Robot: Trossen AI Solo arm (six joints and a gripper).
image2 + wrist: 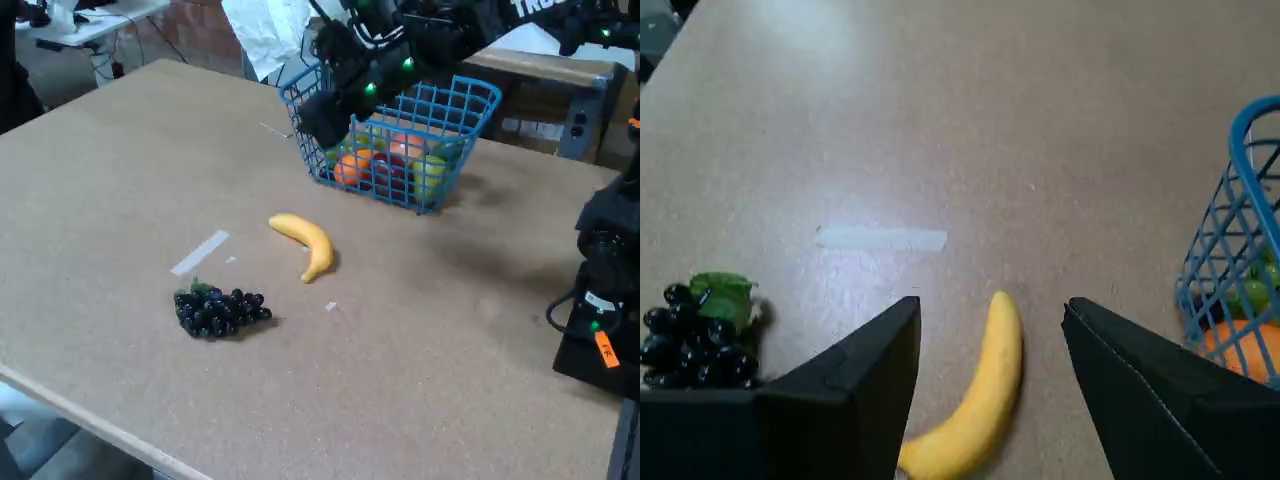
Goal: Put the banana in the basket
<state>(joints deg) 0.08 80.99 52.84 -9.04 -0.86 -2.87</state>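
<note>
- Hovering above the table (120, 140), the gripper (992, 335) has its two black fingers (865, 355) spread wide apart, holding nothing; in the wrist view the banana shows in the gap between them, lower down on the table.
- The banana (306, 241) lies flat on the table in the fixed view, near the middle, apart from the basket and untouched by the arm.
- The basket (400, 150) stands further back on the table; it already holds round fruits, an orange one (350, 168) among them, with green and red ones beside it. No banana is inside.
- The arm (345, 85) sits high in the fixed view, in front of the basket's left end. The fingers are much higher than the banana.
- A bunch of dark grapes (220, 312) lies near the banana, toward the front edge; a pale strip of tape (199, 252) lies between them and to the left.
- Judgement on progress: early stage. Fingers appear lined up over the fruit, but grasp, lift, carry and release are all not yet done.
- Judgement on next move: descent onto the banana, closing across its curved body.
</note>
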